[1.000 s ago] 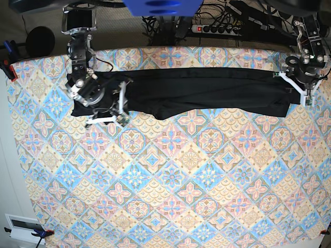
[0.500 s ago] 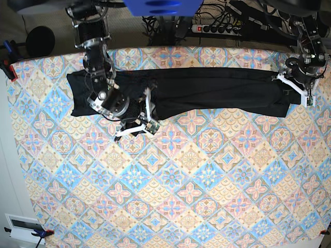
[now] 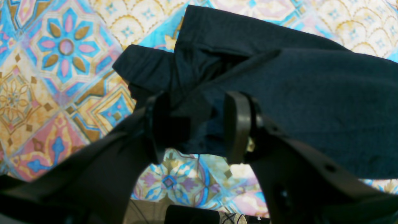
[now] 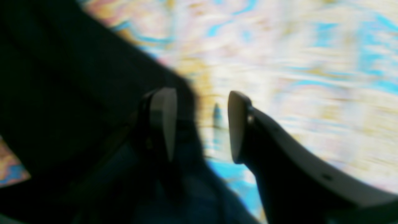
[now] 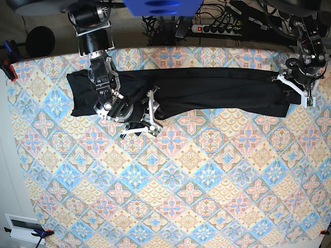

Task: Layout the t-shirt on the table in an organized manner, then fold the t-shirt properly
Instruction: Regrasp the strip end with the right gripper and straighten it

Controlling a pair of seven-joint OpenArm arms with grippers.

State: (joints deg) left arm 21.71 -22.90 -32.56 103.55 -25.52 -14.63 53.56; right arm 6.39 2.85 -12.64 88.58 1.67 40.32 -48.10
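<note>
The t-shirt (image 5: 207,92) lies as a long band across the far side of the table (image 5: 181,206), ready for folding. The left gripper (image 3: 194,124) straddles one end's edge, whether pinching or loose I cannot tell; the right gripper (image 4: 200,124) stands open at the front edge, holding nothing.

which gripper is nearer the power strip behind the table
Right. The right gripper sits over the t-shirt left of the power strip; the left gripper is off at the shirt's far end.

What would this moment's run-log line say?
shirt: long band at table's far edge | left gripper: part open at shirt end | right gripper: open, empty
</note>
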